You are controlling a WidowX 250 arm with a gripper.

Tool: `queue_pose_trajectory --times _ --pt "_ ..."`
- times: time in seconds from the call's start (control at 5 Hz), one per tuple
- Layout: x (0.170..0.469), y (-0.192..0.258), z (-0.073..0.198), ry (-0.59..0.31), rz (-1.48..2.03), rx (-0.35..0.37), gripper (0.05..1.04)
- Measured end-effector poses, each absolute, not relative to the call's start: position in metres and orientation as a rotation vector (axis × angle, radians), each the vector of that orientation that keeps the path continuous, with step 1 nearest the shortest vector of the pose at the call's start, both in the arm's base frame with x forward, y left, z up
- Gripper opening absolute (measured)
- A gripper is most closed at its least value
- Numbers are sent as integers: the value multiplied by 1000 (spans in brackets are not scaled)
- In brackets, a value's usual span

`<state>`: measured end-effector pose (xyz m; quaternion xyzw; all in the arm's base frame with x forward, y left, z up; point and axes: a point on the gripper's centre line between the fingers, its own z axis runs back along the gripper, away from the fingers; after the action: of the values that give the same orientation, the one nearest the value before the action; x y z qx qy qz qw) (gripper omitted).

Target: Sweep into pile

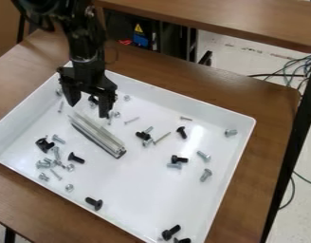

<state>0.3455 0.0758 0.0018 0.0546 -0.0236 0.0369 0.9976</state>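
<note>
Screws [93, 100] partly behind the gripper [88, 110]

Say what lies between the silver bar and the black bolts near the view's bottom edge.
The camera view shows bare tray between bar and black bolts.

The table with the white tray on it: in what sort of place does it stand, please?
Probably a robotics lab or a workshop. A black robot arm hangs over a white plastic tray of loose screws, and cables lie on the floor beyond the wooden table.
</note>
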Motion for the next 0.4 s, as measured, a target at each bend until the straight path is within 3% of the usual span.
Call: queue_pose_trajectory --times 0.4 --pt "336 70 -5 35 226 88 999"
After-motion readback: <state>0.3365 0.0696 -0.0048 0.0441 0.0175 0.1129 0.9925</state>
